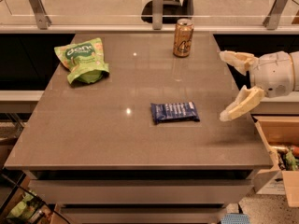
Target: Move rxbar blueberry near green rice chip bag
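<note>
The rxbar blueberry [174, 112], a flat dark-blue wrapper with white lettering, lies near the middle of the grey table [93, 134]. The green rice chip bag [81, 60] lies at the table's far left. My gripper [230, 87] comes in from the right, above the table's right edge. It is open and empty, with one cream finger [237, 59] behind and one finger [242, 103] in front. It is to the right of the bar and apart from it.
An orange-gold drink can [183, 38] stands upright at the back, right of centre. A glass rail on metal posts [158, 6] runs behind the table. A cardboard box [280, 139] with items sits on the floor at the right.
</note>
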`<control>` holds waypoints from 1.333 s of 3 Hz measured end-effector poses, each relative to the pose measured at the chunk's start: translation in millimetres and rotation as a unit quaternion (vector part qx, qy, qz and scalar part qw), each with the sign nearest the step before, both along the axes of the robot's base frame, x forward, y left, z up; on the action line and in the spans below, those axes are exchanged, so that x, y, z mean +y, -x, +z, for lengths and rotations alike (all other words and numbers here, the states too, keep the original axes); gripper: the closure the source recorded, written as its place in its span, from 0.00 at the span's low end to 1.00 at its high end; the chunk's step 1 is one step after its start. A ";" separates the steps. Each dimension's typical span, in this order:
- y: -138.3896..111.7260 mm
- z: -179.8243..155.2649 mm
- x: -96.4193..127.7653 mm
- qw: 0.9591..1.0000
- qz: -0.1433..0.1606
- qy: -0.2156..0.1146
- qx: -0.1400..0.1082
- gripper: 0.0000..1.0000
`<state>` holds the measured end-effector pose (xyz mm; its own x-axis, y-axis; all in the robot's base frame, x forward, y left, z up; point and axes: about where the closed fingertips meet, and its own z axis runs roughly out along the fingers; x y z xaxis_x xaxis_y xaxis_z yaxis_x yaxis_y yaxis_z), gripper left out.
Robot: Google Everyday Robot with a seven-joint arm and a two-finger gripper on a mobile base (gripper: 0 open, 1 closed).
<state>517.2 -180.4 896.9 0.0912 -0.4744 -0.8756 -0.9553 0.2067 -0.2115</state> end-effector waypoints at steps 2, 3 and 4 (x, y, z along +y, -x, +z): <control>-12.3 -26.8 11.8 0.999 0.036 -0.012 0.032 0.00; -17.2 -43.7 21.9 0.997 0.055 -0.025 0.045 0.00; -21.6 -52.4 31.4 0.996 0.070 -0.039 0.046 0.00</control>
